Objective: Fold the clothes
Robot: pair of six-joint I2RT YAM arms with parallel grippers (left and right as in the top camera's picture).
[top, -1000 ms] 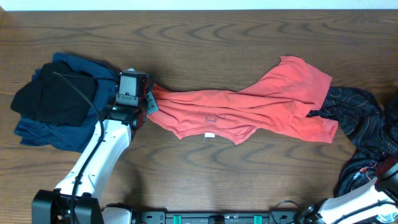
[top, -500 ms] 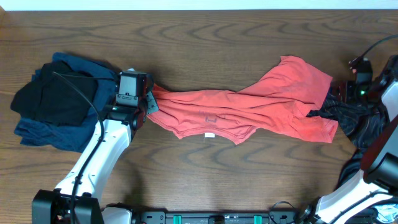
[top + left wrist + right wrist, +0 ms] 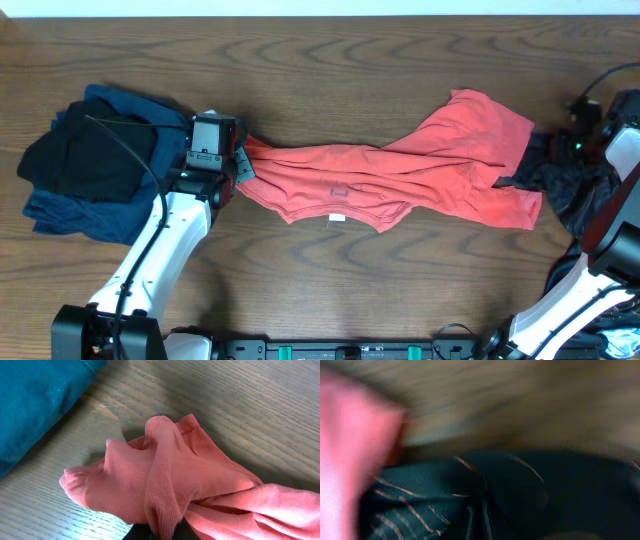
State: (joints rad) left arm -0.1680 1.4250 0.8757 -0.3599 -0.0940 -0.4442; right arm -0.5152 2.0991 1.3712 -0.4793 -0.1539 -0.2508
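R arm [image 3: 603,150] shifted at right edge, over dark plaid cloth [image 3: 565,185]; its fingers shut. L fingers [image 3: 240,165] pinch red shirt [image 3: 400,175] end; a hard tug may bunch it.

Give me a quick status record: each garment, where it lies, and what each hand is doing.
red T-shirt: unfolded, twisted, stretched across the middle of the table
left hand: shut on the shirt's bunched left end
right hand: over the dark plaid garment; wrist view blurred, jaws shut
dark plaid garment: crumpled at the right edge, touching the shirt's right end
navy and black pile: crumpled, far left, beside the left hand
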